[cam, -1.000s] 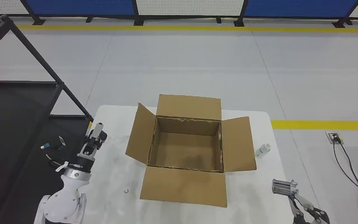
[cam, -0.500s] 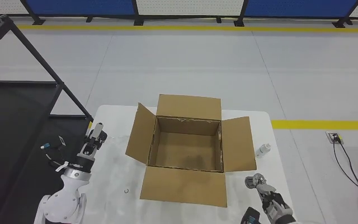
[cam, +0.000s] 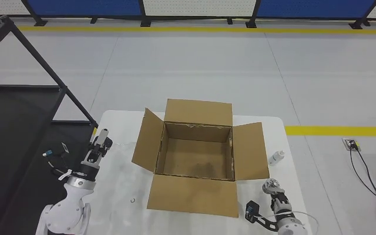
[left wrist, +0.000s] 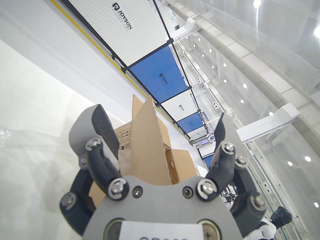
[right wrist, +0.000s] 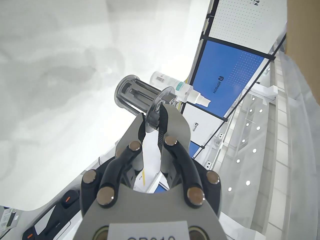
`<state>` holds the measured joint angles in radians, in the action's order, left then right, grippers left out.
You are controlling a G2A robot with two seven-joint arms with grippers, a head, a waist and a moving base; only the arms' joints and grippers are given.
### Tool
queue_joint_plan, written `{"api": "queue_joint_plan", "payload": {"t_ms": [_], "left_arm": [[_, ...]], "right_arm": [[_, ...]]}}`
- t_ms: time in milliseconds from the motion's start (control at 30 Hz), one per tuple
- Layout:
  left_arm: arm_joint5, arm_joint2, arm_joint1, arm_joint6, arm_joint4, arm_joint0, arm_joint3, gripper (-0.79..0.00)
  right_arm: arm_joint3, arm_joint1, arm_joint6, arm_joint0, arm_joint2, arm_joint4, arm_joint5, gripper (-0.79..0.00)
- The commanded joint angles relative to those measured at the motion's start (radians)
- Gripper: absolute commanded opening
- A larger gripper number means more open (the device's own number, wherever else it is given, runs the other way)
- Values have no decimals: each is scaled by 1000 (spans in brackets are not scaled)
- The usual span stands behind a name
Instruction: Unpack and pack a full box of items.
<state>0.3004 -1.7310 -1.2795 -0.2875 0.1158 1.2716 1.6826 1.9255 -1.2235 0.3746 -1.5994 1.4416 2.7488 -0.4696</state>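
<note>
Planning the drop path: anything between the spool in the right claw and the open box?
Only the right flap of the box, splayed out toward the right claw and its clear spool; the path would likely need to go over it. The small bottle stands farther back on the table, off that line.

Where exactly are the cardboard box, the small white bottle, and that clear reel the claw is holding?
cardboard box (cam: 194, 197), top view, on its near flap.
small white bottle (cam: 276, 157), top view, on its body.
clear reel (right wrist: 136, 95), right wrist view, on its see-through barrel.
</note>
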Motion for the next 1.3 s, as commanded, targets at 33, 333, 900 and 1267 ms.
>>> {"api": "queue_joint_plan", "payload": {"t_ms": [33,333,900,1267], "left_arm": [[0,0,0,0,0,0,0,0],[0,0,0,0,0,0,0,0],[0,0,0,0,0,0,0,0],[0,0,0,0,0,0,0,0]], "right_arm": [[-34,0,-8,21,10,-15,-9,-785],[-98,-6,23,71,0,-17,-21,-785],[-77,-7,-25,49,22,-49,0,-449],[144,-5,-146,-70,188,-370,14,-785]]}}
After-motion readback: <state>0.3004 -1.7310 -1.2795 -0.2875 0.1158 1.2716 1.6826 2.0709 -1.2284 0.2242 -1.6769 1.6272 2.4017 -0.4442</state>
